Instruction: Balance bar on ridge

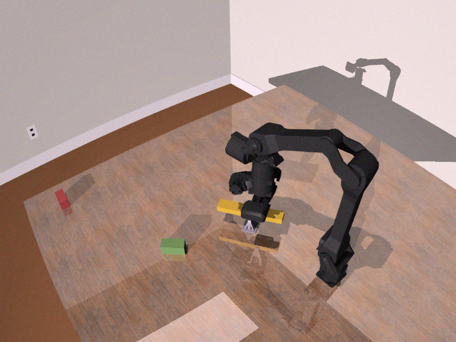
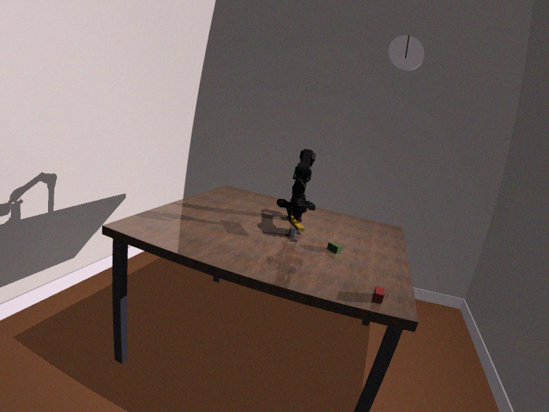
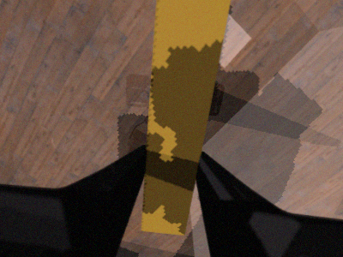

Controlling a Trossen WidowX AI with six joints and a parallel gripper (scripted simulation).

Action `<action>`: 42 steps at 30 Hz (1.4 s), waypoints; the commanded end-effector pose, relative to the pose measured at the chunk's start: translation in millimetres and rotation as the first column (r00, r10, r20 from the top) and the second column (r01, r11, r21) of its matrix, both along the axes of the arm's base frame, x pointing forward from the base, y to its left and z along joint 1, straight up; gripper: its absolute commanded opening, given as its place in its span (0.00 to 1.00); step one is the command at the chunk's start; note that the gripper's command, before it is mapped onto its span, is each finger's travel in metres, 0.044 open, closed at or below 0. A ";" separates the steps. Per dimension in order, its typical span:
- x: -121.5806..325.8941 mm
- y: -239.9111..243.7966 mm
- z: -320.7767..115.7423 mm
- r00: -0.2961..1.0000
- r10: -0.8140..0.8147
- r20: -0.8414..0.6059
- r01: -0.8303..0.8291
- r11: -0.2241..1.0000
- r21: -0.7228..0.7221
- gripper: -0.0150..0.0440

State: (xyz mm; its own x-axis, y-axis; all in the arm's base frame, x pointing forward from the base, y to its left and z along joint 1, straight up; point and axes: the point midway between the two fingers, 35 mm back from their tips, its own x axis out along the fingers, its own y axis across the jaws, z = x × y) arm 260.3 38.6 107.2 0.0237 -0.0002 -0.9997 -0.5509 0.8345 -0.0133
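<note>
The hand [image 1: 255, 210] is clamped on the yellow bar [image 1: 229, 206], holding it level right above the gray ridge [image 1: 249, 226], off the surface [image 1: 114, 212].

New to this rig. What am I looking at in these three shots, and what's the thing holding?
One black jointed arm stands on a wooden table. The top view looks down from high in the room, the exterior view takes in the whole table from across the room, and the wrist view looks down past the claw. The claw is shut on a yellow bar, gripped near its middle and off the table. Just below it stands a small grey ridge, the support for the bar. A green block and a red block lie apart, farther from the arm.
</note>
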 end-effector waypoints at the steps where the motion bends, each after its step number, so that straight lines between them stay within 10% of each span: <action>1: 0.0 -0.6 -7.6 1.000 0.004 0.000 -0.004 1.000 0.004 0.25; 42: 0.3 -1.1 -12.6 1.000 0.005 0.000 -0.005 1.000 0.004 0.25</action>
